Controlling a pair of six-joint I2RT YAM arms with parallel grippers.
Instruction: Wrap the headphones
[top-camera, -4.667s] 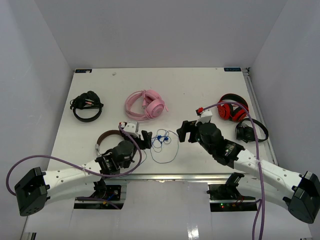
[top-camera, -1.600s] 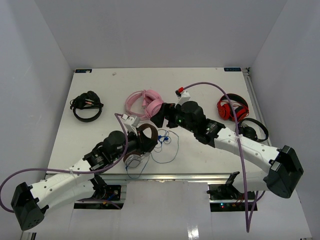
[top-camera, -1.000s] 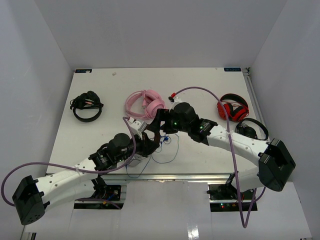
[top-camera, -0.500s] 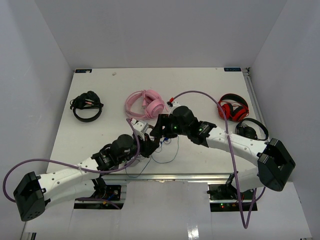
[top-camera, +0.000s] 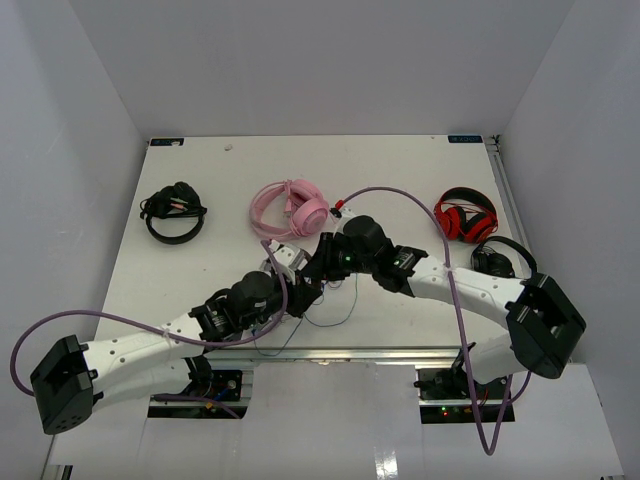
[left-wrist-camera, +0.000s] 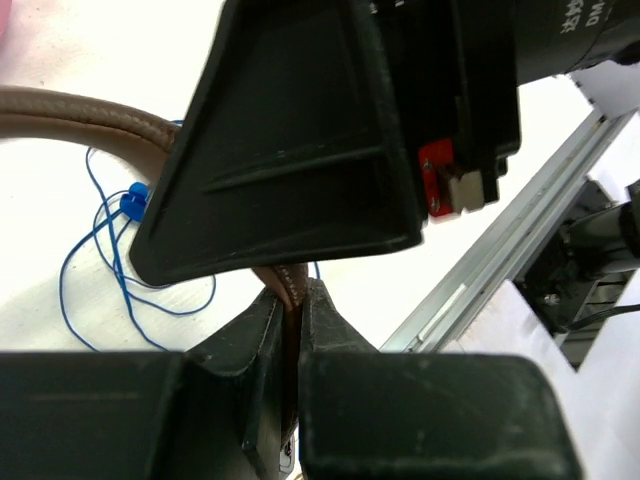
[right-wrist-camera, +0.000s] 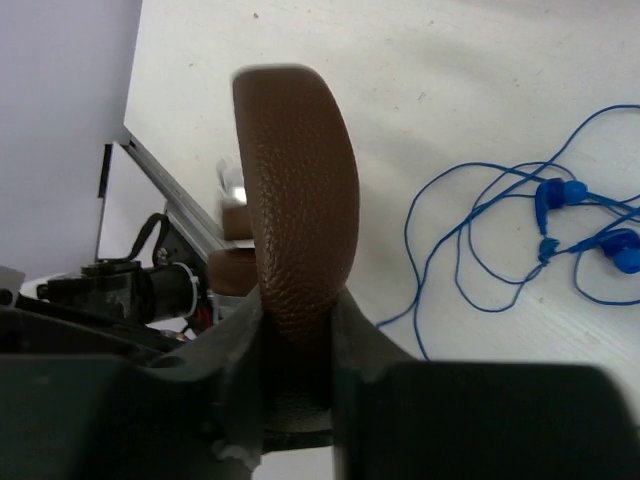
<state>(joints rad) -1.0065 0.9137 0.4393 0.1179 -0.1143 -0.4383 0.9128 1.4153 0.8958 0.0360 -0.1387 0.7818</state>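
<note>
Right hand (right-wrist-camera: 298, 335) closed onto headphones (right-wrist-camera: 296, 200) (left hand (left-wrist-camera: 290, 315) too).

The white letters "DM", cut off by the upper edge of the left wrist view, stand on the black housing (left-wrist-camera: 540, 40) of the right gripper (top-camera: 318, 268). A small label (top-camera: 166, 142) at the far left corner of the table (top-camera: 400, 170) and a second label (top-camera: 465, 138) at the far right corner are too small to read.
</note>
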